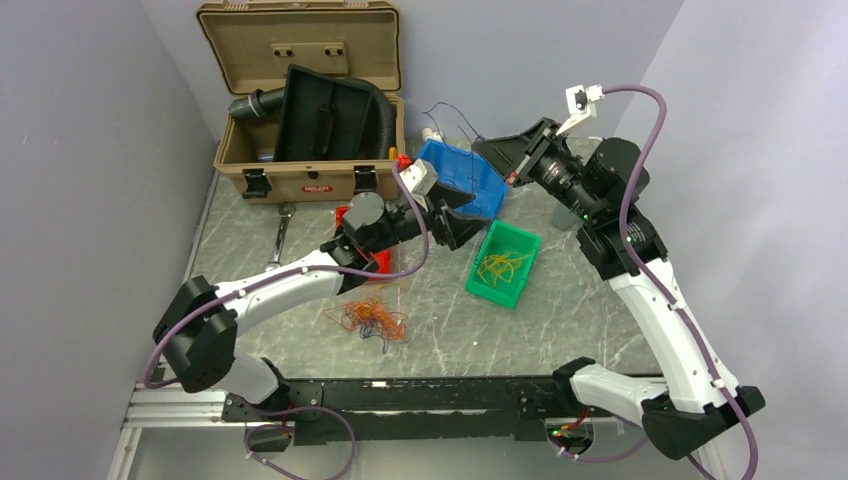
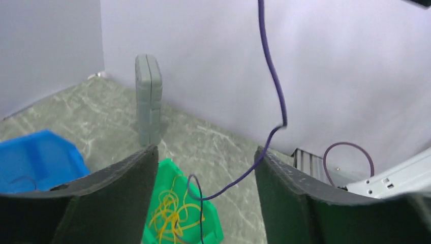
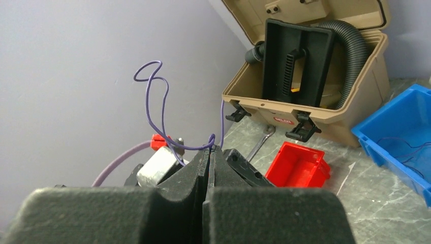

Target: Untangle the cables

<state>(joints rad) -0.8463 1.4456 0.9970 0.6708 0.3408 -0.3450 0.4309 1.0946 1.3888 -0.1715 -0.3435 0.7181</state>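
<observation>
A tangle of thin orange, red and dark cables lies on the table near the left arm. Thin yellow cables lie in a green bin, also in the left wrist view. My right gripper is shut on a thin purple wire that loops upward above the blue bin. My left gripper is open beside the blue bin. The same purple wire hangs between its fingers over the green bin, brushing one fingertip. From above, the right gripper is raised behind the blue bin, with the left gripper in front of it.
An open tan case with a black hose and a black tray stands at the back left. A red bin and a wrench lie before it. A grey box stands upright by the wall. The walls are close on both sides.
</observation>
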